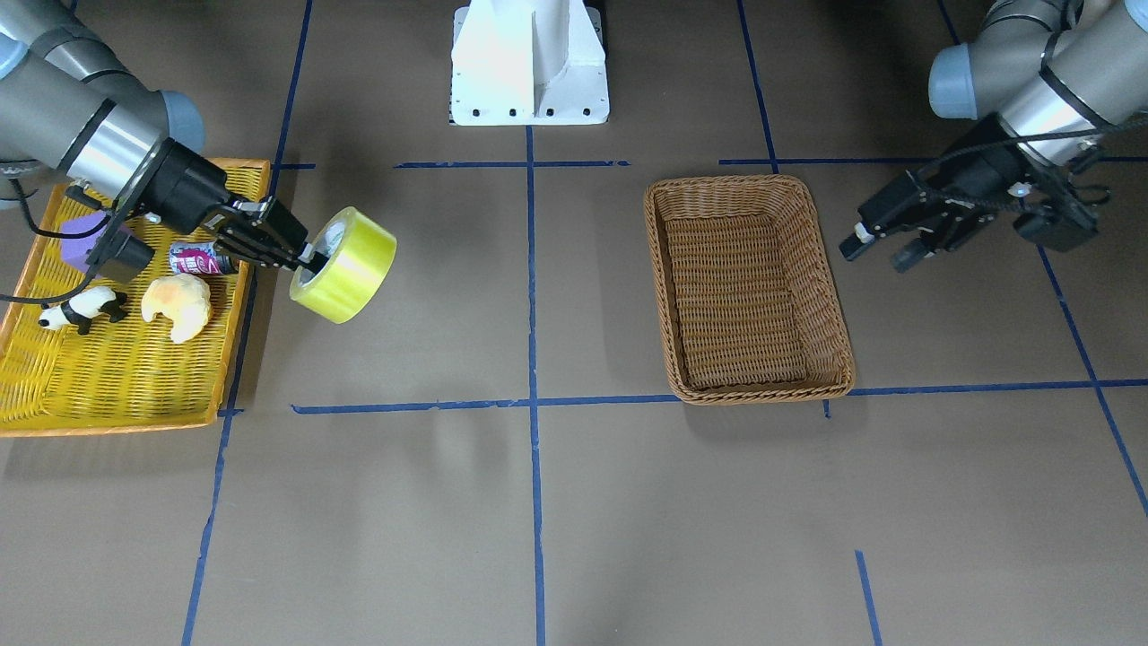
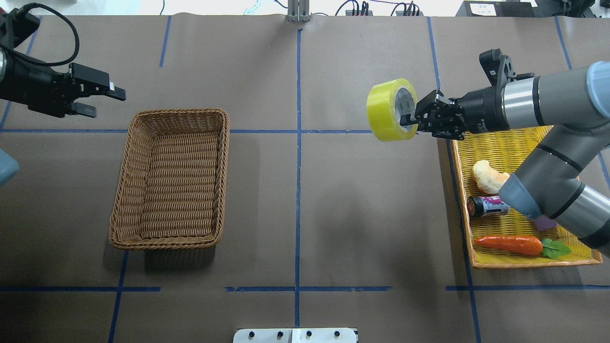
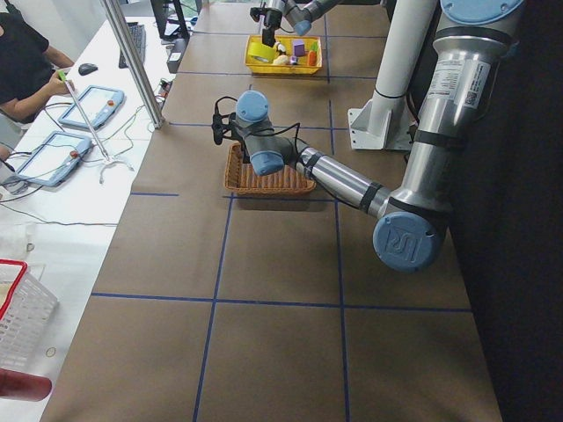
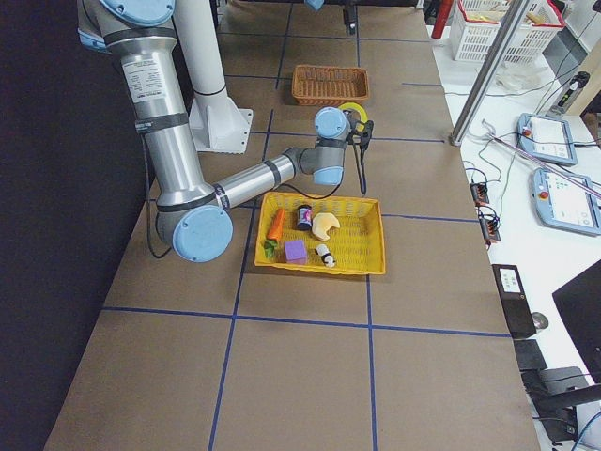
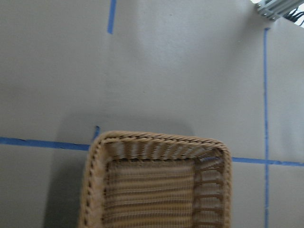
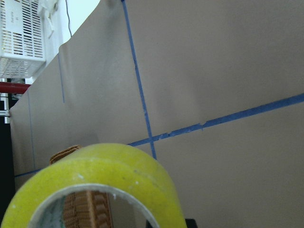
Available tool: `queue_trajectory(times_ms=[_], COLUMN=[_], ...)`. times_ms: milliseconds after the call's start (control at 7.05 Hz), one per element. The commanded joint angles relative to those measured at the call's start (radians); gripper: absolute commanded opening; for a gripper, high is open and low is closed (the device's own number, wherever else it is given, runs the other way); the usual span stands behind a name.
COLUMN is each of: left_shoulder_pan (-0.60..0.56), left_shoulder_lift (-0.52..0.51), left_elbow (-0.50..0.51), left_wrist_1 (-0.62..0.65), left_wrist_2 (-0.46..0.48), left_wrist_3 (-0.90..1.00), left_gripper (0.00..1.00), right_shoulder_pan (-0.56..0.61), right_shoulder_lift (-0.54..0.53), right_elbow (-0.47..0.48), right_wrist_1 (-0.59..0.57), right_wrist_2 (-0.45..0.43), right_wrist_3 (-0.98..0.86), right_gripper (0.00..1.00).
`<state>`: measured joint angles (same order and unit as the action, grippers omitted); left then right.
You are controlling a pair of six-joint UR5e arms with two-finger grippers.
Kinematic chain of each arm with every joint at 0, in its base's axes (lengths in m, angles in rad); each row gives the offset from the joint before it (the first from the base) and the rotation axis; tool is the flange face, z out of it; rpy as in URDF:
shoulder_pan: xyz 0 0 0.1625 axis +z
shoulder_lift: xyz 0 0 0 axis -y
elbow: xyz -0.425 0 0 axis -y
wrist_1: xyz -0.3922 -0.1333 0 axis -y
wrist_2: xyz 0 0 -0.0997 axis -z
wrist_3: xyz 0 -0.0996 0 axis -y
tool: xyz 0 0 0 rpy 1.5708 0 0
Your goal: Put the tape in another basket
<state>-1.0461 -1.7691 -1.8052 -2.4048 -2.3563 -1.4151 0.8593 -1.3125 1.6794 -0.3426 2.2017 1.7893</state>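
My right gripper [image 2: 411, 119] [image 1: 309, 258] is shut on the wall of the yellow-green tape roll [image 2: 388, 110] [image 1: 346, 265] and holds it in the air beside the yellow tray, over bare table. The roll fills the bottom of the right wrist view [image 6: 95, 185]. The brown wicker basket [image 2: 138, 157] [image 1: 659, 269] stands empty on the other half of the table, well apart from the tape. My left gripper [image 2: 102, 98] [image 1: 883, 247] is open and empty, hovering beyond the basket's far corner. The left wrist view shows the basket's rim [image 5: 156, 140] below.
The flat yellow tray [image 2: 572, 255] [image 1: 54, 395] holds a croissant [image 2: 487, 176], a small can [image 2: 486, 206], a carrot [image 2: 512, 244], a purple block [image 1: 79, 235] and a panda figure [image 1: 81, 309]. A white robot base [image 1: 529, 63] stands at the table's edge.
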Motion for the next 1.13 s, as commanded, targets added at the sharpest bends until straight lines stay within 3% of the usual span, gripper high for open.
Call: queue_trajectory(times_ms=[0, 284, 567, 851, 993], left_shoulder_pan=[0.075, 0.194, 0.283, 0.444, 0.504], left_shoulder_lift=[-0.007, -0.007, -0.032, -0.085, -0.113], left_elbow=[0.0, 0.0, 0.0, 0.007, 0.004], left_wrist_1=[-0.254, -0.507, -0.711, -0.809, -0.81], left_wrist_2=[0.046, 0.193, 0.321, 0.496, 0.509], left_wrist_3=[-0.279, -0.521, -0.724, -0.788, -0.788], left_gripper=[1.0, 1.0, 1.0, 1.0, 1.0], right_shoulder_pan=[-0.043, -0.156, -0.267, -0.311, -0.328], right_shoulder_lift=[-0.002, -0.008, 0.002, 0.031, 0.053], right_elbow=[0.002, 0.002, -0.001, 0.003, 0.003], right_wrist_1=[0.202, 0.391, 0.491, 0.493, 0.493], right_wrist_2=[-0.037, -0.133, -0.168, -0.168, -0.168], right_wrist_3=[0.146, 0.197, 0.211, 0.211, 0.211], right_gripper=[0.0, 0.0, 0.0, 0.0, 0.0])
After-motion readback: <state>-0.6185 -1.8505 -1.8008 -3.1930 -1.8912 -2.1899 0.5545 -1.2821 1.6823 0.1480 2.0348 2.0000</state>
